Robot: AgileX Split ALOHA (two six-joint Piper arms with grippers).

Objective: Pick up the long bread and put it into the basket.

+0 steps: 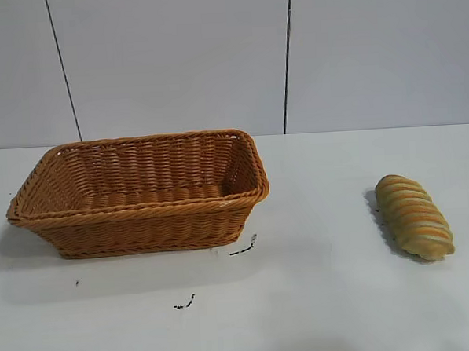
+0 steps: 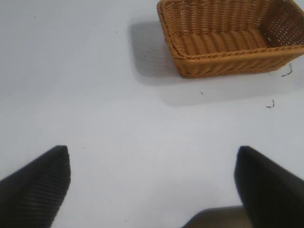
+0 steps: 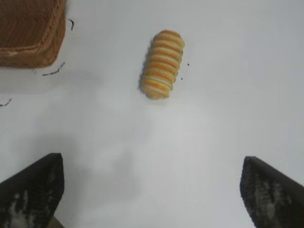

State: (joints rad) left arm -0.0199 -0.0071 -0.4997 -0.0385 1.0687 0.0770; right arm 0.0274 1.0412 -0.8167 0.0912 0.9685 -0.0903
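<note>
**Ann:** White table, pale panelled wall behind, and nothing has kicked off yet. The long bread lies on the table on the right side, well apart from the basket over on the left.

**Ben:** Basket looks empty, too. Where are the arms?

**Ann:** Neither shows from the outside camera. The right gripper hangs above the table with its fingers wide apart, the loaf ahead of it, untouched. The left gripper is spread just as wide, holding nothing, the basket beyond it.

**Ben:** So the whole job is ahead?

**Ann:** I'd say so: reach, grasp, carry across, drop in. The right arm looks best placed.
</note>
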